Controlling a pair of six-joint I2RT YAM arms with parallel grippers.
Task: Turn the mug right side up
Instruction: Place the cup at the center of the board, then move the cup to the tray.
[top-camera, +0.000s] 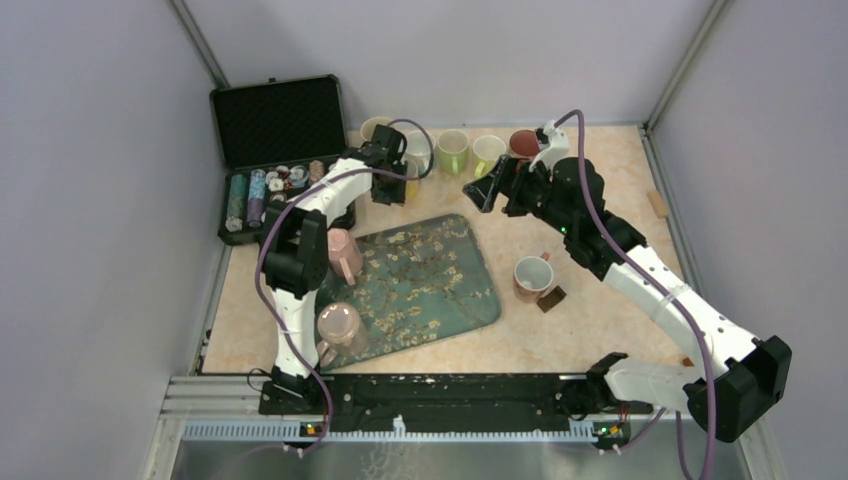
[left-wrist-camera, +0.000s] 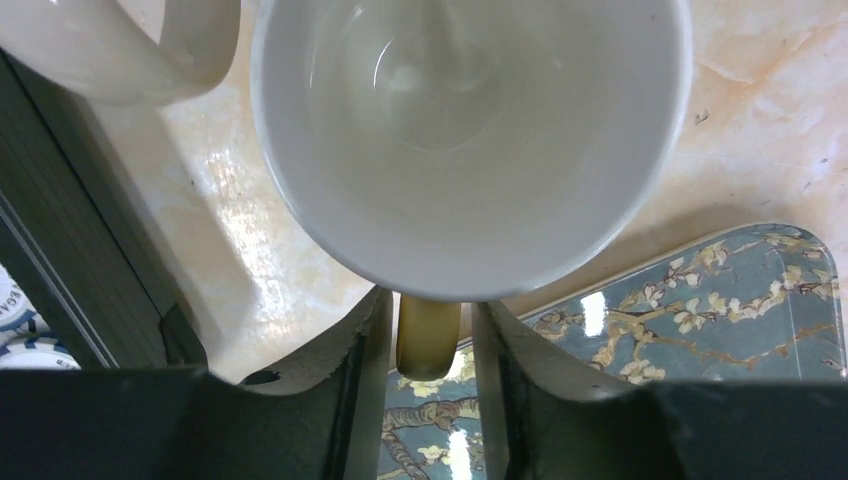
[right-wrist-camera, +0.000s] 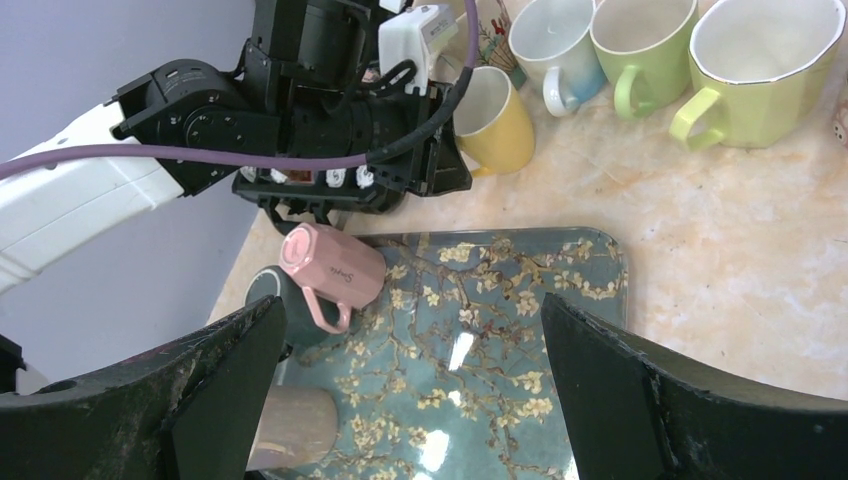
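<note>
- Already the yellow mug (right-wrist-camera: 497, 118) stands mouth up near the far edge of the tabletop (top-camera: 600, 330), toward its far-left corner. It sits just in front of the left end of a row of upright mugs (right-wrist-camera: 640, 45), so by my reading turned mugs are being lined up there.
- Its handle (left-wrist-camera: 428, 338) points back at the left arm, probably because the mug was carried by the handle. That grip would leave the body free to swing upright.
- Left fingers (left-wrist-camera: 355, 375) are partly open, one on each side of the handle and letting go of it. I cannot tell whether the base bears fully on the tabletop.
- Right fingers (right-wrist-camera: 200, 400) are spread wide and hold nothing. They hang above the far end of the tray (right-wrist-camera: 500, 330), apparently waiting clear of the left arm.
- Backing the fingers away from the handle looks like the step left.
</note>
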